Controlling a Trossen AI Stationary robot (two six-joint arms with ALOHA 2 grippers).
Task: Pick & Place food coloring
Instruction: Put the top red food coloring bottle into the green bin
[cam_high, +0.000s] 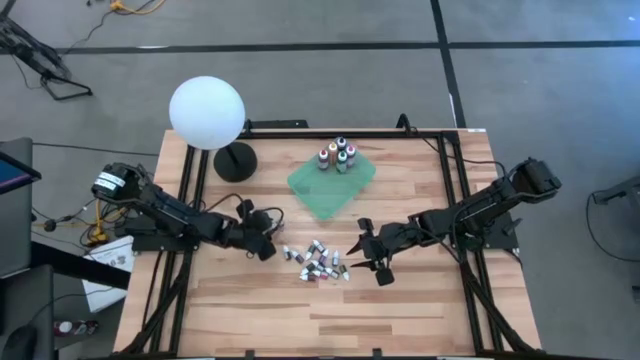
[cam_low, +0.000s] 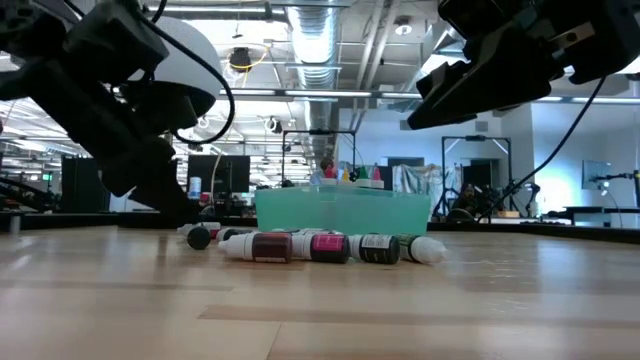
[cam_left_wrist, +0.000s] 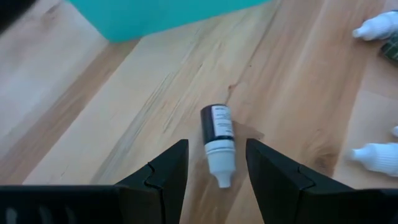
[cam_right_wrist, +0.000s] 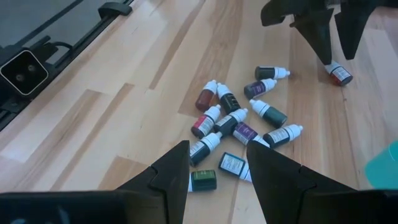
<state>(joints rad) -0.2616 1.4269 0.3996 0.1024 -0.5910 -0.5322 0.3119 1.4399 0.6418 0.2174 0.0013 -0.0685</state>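
5 capped bottles (cam_high: 336, 156) stand in the green bin; the heap (cam_high: 320, 262) waits mid-bench. Left end effector (cam_left_wrist: 216, 163), open, straddles a dark white-capped bottle (cam_left_wrist: 218, 138); right end effector (cam_right_wrist: 217, 163) open above the heap.

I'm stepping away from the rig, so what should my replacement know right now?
Left end effector: open, low over one lying bottle, not gripping.
Right end effector: open, above the pile of bottles, holding nothing.
Done: five bottles stand in the green bin.
Left: the loose bottles lying on the table near the bin.
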